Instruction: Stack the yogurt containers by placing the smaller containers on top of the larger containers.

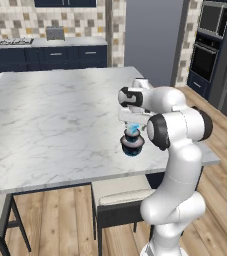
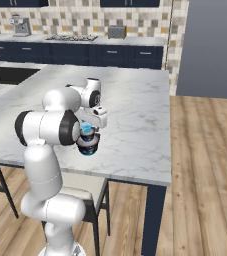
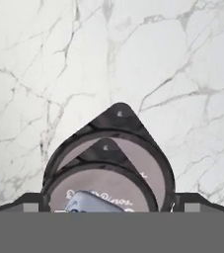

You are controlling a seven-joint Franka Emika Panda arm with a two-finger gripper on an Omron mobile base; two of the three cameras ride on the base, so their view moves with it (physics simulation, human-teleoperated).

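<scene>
- gripper [image 3: 106, 210] is spread wide open, nothing pinched in it, dark finger tips [image 3: 32, 201] sitting out at about 8 and 4 o'clock in the hand view, either side of the stack
- right under it, at 6 o'clock of that view, there's the tiny light-blue container [image 3: 96, 202], sitting on top of the small dark cup [image 3: 96, 185]
- that small cup's pale pinkish lid has a pull tab pointing to roughly 12 o'clock in the hand view
- the small cup sits on the wide dark cup [image 3: 143, 158], whose own tab also points to 12 o'clock
- so all three are stacked upright, long axis straight up off the marble counter [image 1: 60, 120]; from the left base view you see the teal-blue base of the stack [image 1: 132, 145]
- the stack is near the counter's front edge, at about 5 o'clock on the slab in the left base view
- a chair [image 1: 117, 197] is tucked under that edge
</scene>
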